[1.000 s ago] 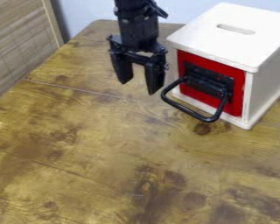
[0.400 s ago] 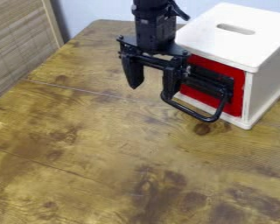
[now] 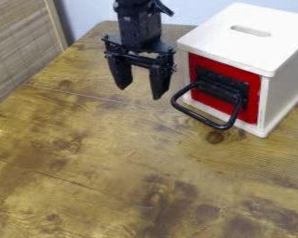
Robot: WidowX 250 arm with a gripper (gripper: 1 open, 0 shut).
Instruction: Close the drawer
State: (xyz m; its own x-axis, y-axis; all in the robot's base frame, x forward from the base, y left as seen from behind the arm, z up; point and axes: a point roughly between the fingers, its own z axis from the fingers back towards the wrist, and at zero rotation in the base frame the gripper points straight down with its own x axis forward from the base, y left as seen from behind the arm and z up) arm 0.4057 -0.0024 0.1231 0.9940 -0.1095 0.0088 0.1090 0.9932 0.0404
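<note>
Woven panel, far left: being left out of the work; no part in the closing is being played by the panel (image 3: 21, 42).
Counter: the white box and its drawer are being carried by the wooden counter (image 3: 83, 163).
Arm: being held above the far part of the counter by its mount, the robot arm (image 3: 139, 26) is being shown to the left of the box.
Jaws: being held wide apart, pointing down, with nothing being gripped; no contact with the handle is being shown.
Handle: being held out in front of the drawer, the black loop handle (image 3: 203, 113) is being seen just right of the jaws.
Drawer: being housed in the box at the right, the red-fronted drawer (image 3: 252, 112) is being seen at or close to the opening's edge.
White box: being stood upright, the white box (image 3: 226, 37) is being seen around the red front.
Done: closing is apparently being completed or nearly so; full seating is not being confirmed.
Left: at most, a small final push is being needed.
</note>
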